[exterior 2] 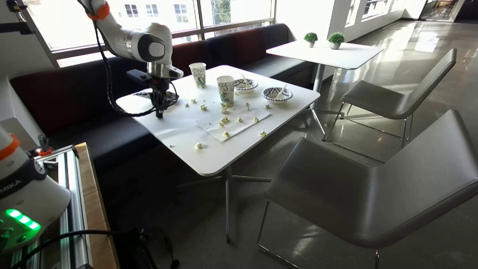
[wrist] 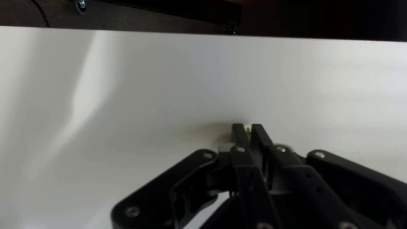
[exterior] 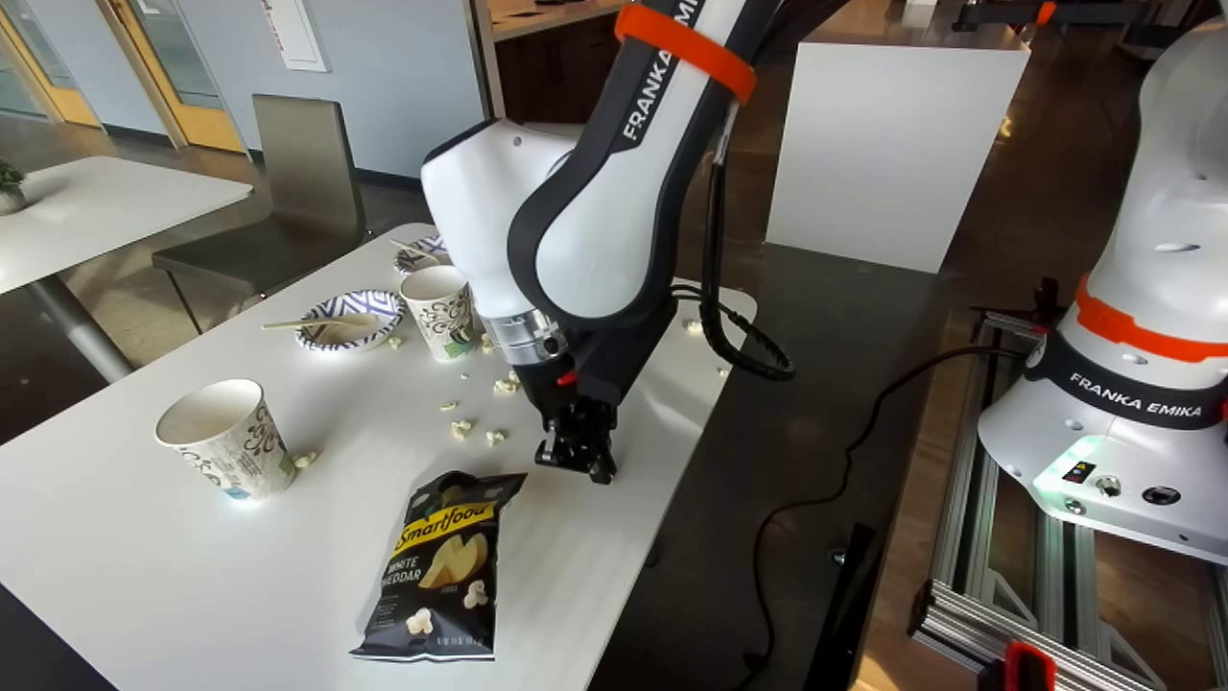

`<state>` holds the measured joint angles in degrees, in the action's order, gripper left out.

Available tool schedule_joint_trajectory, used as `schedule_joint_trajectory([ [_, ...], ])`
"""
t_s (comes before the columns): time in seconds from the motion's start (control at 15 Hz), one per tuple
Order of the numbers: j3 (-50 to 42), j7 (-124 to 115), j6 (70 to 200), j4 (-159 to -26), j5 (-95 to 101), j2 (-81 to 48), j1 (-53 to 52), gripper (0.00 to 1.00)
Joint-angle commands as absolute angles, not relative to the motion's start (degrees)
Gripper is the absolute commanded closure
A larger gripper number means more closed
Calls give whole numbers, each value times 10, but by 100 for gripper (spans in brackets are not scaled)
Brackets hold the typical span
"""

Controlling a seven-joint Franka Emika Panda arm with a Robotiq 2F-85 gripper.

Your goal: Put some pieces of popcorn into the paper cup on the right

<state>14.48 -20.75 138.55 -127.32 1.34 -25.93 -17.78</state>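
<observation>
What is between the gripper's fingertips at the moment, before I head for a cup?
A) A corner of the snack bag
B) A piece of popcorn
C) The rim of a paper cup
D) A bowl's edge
B: in the wrist view, a small cream-coloured piece of popcorn shows in the narrow gap of the nearly closed gripper.

Looks like a break area/lounge in an office-type bldg tbh; long padded bench [exterior 2: 239, 48] under big windows [exterior 2: 246, 11]; white pedestal tables [exterior 2: 336, 58], one w/ little potted plants [exterior 2: 336, 39]; grey chairs [exterior 2: 328, 179] on thin metal legs; shiny floor [exterior 2: 414, 45] running down a wide hallway; wood doors [exterior: 216, 125] w/ glass panes in a blue-grey wall [exterior: 393, 96]
</observation>
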Motion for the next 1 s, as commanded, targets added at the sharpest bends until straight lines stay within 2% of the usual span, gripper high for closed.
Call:
schedule_joint_trajectory([
  [0.0, 138, -192, 1383, -1266, -4, -267, -189, 93],
  [0.47, 138, -192, 1384, -1268, -2, -264, -194, 91],
  [0.8, 138, -192, 1387, -1272, -1, -254, -196, 93],
  [0.93, 138, -193, 1389, -1273, 0, -246, -196, 87],
])
